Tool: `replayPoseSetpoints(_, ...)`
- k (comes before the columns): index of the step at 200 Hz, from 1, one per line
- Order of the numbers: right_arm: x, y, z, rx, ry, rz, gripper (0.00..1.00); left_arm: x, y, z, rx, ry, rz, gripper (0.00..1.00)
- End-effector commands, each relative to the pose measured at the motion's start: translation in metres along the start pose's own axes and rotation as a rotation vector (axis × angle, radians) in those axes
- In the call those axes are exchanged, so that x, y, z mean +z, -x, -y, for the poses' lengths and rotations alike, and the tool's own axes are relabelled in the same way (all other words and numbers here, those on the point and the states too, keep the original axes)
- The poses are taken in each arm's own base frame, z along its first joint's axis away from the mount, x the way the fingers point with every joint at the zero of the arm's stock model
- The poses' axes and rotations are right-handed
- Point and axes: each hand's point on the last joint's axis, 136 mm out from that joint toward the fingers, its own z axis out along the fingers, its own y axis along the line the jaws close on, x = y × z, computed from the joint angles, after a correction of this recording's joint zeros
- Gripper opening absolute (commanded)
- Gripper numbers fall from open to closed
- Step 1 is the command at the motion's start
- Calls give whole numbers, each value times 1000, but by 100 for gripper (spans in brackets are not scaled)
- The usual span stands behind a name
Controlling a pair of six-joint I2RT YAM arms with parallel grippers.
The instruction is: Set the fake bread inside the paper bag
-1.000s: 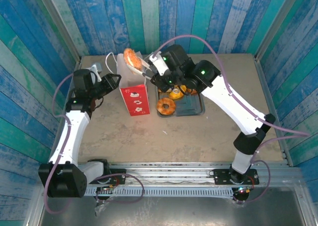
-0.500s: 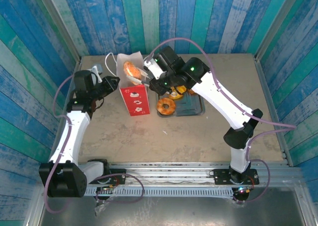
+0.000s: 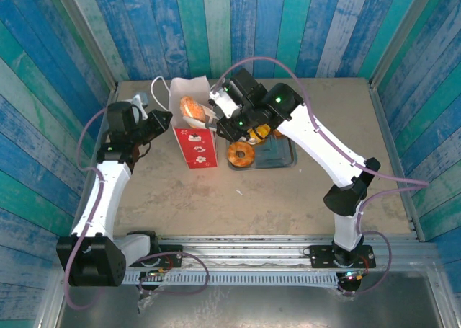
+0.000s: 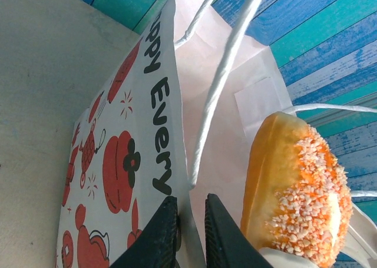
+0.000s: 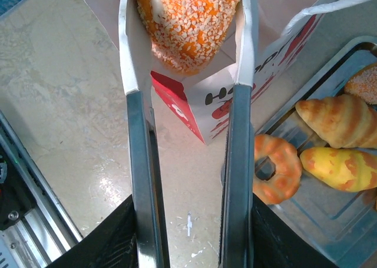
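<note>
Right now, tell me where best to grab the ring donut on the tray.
From above, probably: pinch the ring donut across its band, one blade of the tongs in the hole and one outside. It lies flat at the tray's near left corner, hole up, with a yellow roll and a croissant close beside it.

1 sprinkled bun (image 5: 185, 20), 1 ring donut (image 5: 277, 168), 1 croissant (image 5: 339, 119), 1 yellow roll (image 5: 344, 168), 1 more sprinkled piece (image 5: 365, 82) cut off at frame edge: 5 pastries seen. 1 bag (image 3: 196, 146), 1 tray (image 5: 318, 215), 1 tongs (image 5: 138, 179).
</note>
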Motion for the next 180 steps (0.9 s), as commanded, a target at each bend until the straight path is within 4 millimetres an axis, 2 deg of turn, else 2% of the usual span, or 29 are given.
replayPoseSetpoints(1, -5, 7, -1, 15, 15, 18, 46, 1, -1, -2, -9, -6, 5, 15)
replayPoseSetpoints(92, -7, 12, 7, 30, -9, 36, 56, -1, 0, 0, 3, -10, 7, 12)
replayPoseSetpoints(157, -11, 22, 12, 57, -13, 78, 56, -1, -3, 0, 4, -18, -1, 11)
replayPoseSetpoints(180, -21, 30, 8, 63, 3, 119, 55, -1, -3, 1, 5, -21, 1, 14)
